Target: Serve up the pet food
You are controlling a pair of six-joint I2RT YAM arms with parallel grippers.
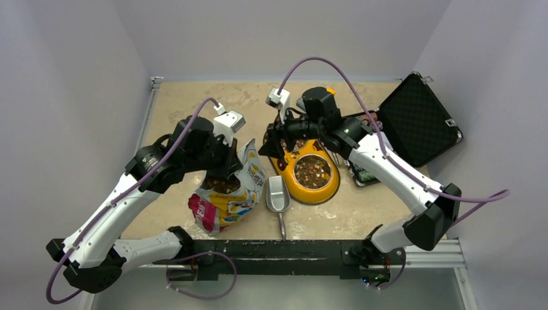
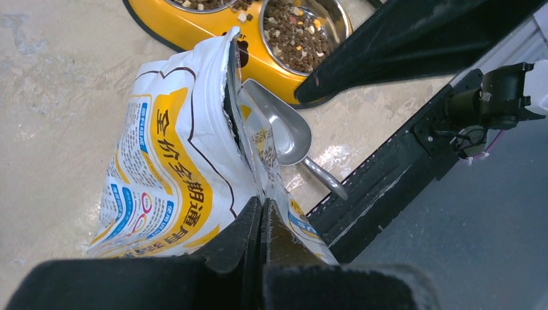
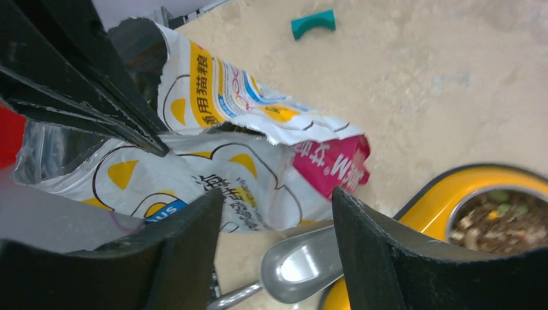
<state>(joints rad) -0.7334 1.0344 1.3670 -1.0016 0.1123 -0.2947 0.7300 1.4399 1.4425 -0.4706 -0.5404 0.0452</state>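
Left gripper (image 2: 262,212) clenched on rim of glossy white-orange cat-food bag (image 2: 161,148); right gripper (image 3: 278,210) released. Brown kibble pellets (image 1: 313,171) likely light, loose, spill-prone: best taken with silver metal scoop (image 1: 278,192).

The white-and-black jointed left arm (image 1: 106,216) and its twin, the right arm (image 1: 388,165), consist of glossy white tubular link shells between matte black cylindrical joint housings. A lilac sheathed cable (image 1: 315,59) runs along each to a small white box-shaped wrist camera (image 1: 229,121). The fingers (image 3: 388,258) are flat matte-black plastic wedges.
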